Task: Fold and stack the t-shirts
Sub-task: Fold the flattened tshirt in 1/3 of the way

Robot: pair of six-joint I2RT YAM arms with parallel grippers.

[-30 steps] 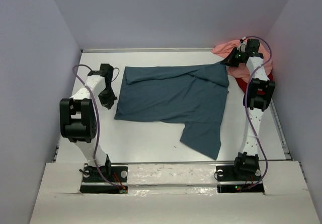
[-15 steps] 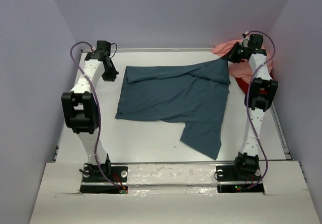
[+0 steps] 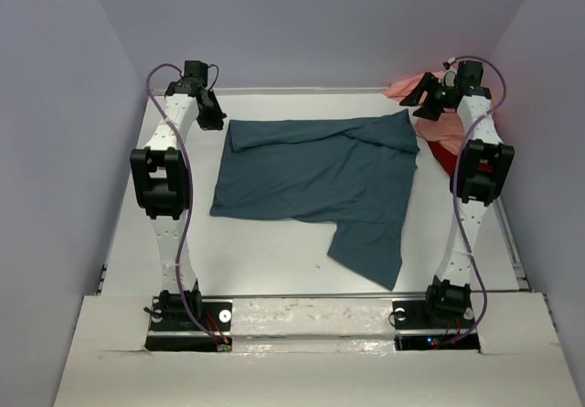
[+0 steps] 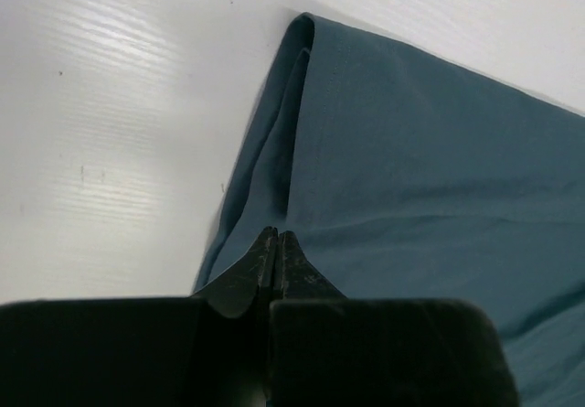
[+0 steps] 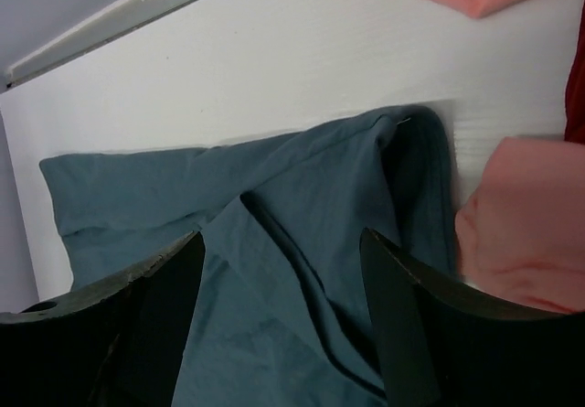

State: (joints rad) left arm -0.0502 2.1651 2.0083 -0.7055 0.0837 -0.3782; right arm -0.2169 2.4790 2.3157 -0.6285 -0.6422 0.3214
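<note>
The dark teal-blue t-shirt [image 3: 315, 174] lies spread across the middle of the table, with one sleeve end pointing toward the near edge. Its far left corner [image 4: 306, 23] is folded double. My left gripper [image 3: 217, 121] hovers by that corner, shut with nothing between its fingers [image 4: 276, 238]. My right gripper [image 3: 420, 105] hangs open over the shirt's far right corner [image 5: 411, 123], holding nothing [image 5: 279, 247]. The salmon pink t-shirt [image 3: 442, 129] lies bunched at the far right [image 5: 521, 229]. The red t-shirt [image 3: 442, 156] peeks out beneath it [image 5: 576, 87].
A metal rail [image 3: 274, 90] runs along the table's far edge, against the back wall. Side walls stand close to both arms. Bare white table [image 3: 265, 261] shows in front of the teal shirt.
My left arm has swung from the shirt's left side up to its far left corner, still shut. My right gripper has opened, released the far right corner and lifted away slightly.
</note>
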